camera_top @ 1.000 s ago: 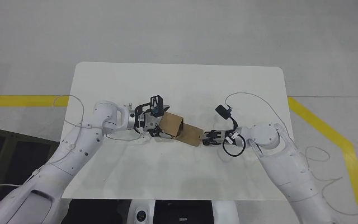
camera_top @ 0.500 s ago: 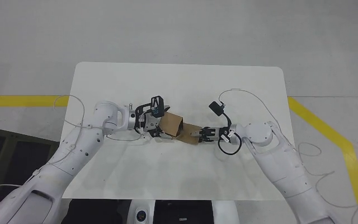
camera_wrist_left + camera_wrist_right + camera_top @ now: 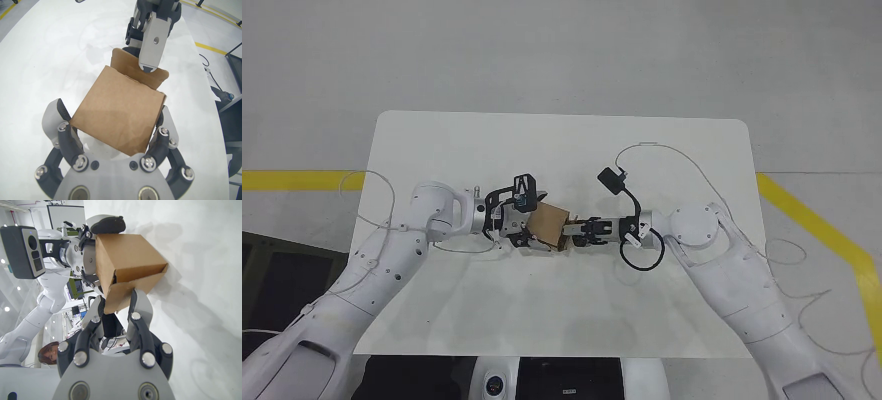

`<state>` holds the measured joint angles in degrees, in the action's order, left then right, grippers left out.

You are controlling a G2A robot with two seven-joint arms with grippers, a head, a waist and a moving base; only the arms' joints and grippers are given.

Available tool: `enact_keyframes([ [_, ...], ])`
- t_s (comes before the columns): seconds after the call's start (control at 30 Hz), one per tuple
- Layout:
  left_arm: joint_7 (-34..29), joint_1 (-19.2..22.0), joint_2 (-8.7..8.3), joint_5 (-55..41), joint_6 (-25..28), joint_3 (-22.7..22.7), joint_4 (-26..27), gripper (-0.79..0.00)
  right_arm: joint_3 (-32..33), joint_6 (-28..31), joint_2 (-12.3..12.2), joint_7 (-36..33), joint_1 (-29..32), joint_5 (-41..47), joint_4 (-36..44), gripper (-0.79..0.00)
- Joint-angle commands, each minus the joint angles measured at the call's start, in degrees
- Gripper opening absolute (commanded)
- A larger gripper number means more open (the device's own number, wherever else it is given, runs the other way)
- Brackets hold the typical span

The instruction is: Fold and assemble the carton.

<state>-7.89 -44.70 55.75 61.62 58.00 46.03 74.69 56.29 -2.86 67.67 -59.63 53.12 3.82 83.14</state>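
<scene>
A brown carton (image 3: pixel 550 224) is held up over the middle of the white table (image 3: pixel 442 140). My left gripper (image 3: pixel 519 228) is wide open around the carton's body (image 3: pixel 121 111), one finger (image 3: pixel 54 115) at each side wall. From the opposite end, my right gripper (image 3: pixel 578 231) is part open around the carton's end flap (image 3: pixel 121 296), which sits between its two fingers (image 3: pixel 134 298). The flap (image 3: pixel 136 72) stands bent up at the carton's open end, with a right fingertip (image 3: pixel 148 69) pressing on it. The inside of the carton is hidden.
A thin white cable (image 3: pixel 682 165) loops over the table behind the right arm. The right wrist's black camera block (image 3: pixel 609 180) sticks up near the carton. The table's front edge (image 3: pixel 542 355) lies near the arms. Bare tabletop stretches behind the carton.
My right gripper has moved left toward the left gripper, bending the flap up against the carton's open end. The carton looks shorter from above. The left gripper has held still.
</scene>
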Motion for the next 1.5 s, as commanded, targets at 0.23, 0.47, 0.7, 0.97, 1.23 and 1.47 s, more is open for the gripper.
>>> enact_keyframes([
  [0.23,0.11,0.03,-0.11,0.10,0.00,-0.11,-0.03,0.000,-0.92,3.00,0.76,1.58,-1.01,4.35,-3.04,-0.493],
  [0.47,0.13,0.03,-0.16,0.12,0.00,-0.14,-0.12,0.000,-1.21,4.66,1.10,1.53,-1.14,7.11,-5.02,-0.548],
  [0.7,0.46,-0.03,-0.14,1.32,0.00,0.03,-0.03,0.000,-1.79,5.59,1.37,0.69,-1.45,8.64,-6.57,-0.560],
  [0.97,0.82,-0.11,-0.04,1.60,0.00,0.05,-0.11,0.000,-2.43,7.64,1.81,0.21,-2.13,10.57,-8.46,-0.545],
  [1.23,0.78,-0.17,0.02,1.93,0.00,0.12,-0.10,0.000,-2.88,9.68,2.26,-0.51,-2.50,13.17,-9.85,-0.523],
  [1.47,0.77,-0.22,0.05,2.09,0.00,0.10,-0.10,0.000,-2.51,11.33,2.38,-1.12,-2.21,15.18,-10.49,-0.566],
])
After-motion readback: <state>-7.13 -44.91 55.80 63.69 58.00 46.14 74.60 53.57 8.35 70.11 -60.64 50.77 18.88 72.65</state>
